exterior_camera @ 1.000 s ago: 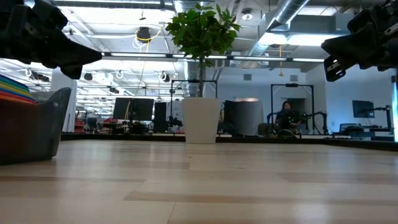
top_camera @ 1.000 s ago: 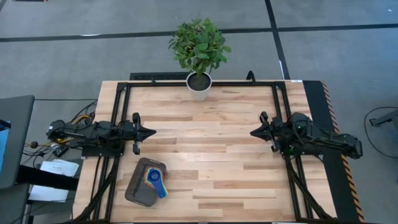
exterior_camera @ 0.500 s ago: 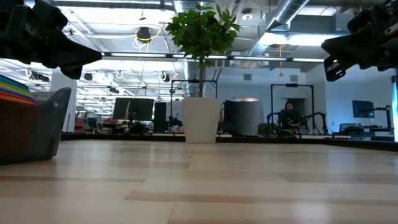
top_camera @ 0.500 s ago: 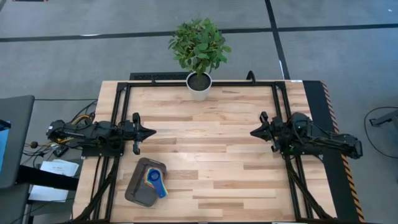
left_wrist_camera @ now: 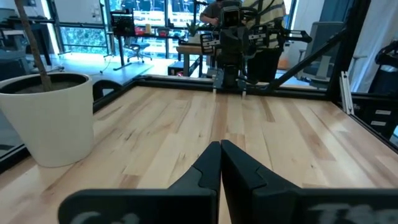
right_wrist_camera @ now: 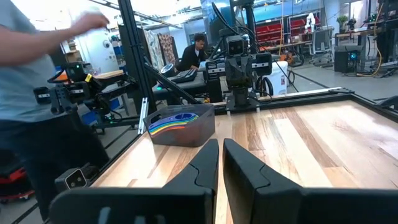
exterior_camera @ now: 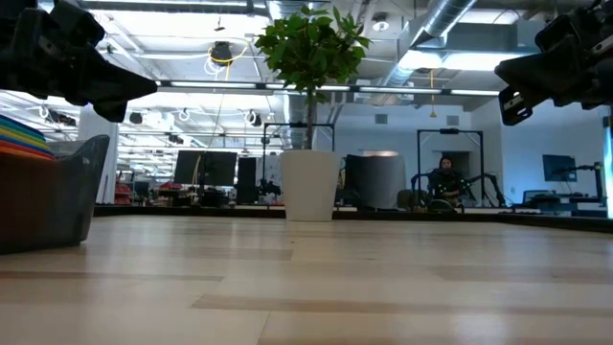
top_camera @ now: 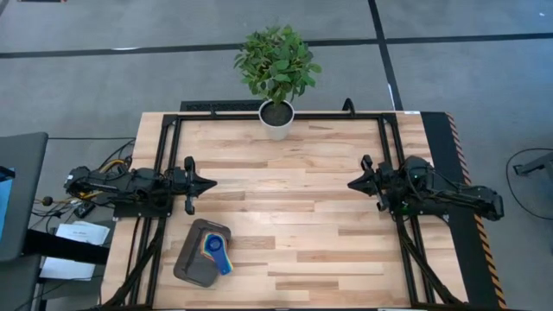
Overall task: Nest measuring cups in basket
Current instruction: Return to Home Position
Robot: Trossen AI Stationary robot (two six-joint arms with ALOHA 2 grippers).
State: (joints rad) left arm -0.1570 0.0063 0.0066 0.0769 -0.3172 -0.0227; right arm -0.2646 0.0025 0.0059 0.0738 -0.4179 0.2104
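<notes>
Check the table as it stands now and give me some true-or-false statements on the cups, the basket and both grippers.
1. The measuring cups sit nested inside the basket. True.
2. The left gripper is shut on a cup. False: its fingers are shut on nothing, above bare wood.
3. The right gripper hangs over the basket. False: it is on the table's right side, slightly open, well apart from the basket, which lies on the left arm's side.
4. The plant pot stands at the table's edge between the two arms, apart from the basket. True.
5. A loose cup lies on the wood outside the basket. False: every cup in view is in the basket.
</notes>
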